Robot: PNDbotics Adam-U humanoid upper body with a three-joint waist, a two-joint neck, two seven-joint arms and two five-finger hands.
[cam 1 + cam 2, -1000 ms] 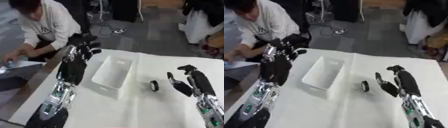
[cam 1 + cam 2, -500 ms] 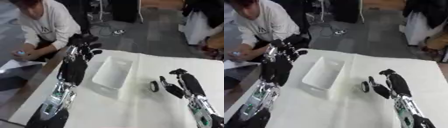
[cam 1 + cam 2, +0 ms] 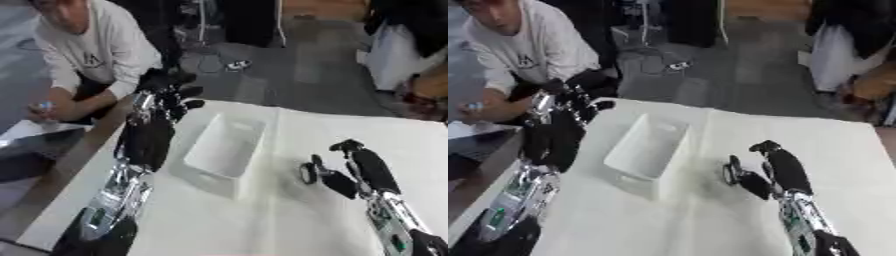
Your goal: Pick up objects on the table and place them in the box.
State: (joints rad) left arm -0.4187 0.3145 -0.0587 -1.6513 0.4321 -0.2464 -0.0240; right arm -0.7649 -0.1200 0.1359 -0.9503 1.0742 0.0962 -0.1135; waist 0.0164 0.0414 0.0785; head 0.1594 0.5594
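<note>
Rectangular white box [image 3: 226,148]; right robot hand [image 3: 354,170] close to small round black ring [image 3: 307,173].

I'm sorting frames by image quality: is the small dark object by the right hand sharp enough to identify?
No: in the left eye view the dark round object is soft-edged; in the right eye view it merges with the right hand.

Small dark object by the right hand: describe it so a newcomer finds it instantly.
Start at the white box in the middle of the white table. To its right, at the fingertips of the right hand, stands a small ring-shaped object. It is the only dark loose item on the tabletop.
</note>
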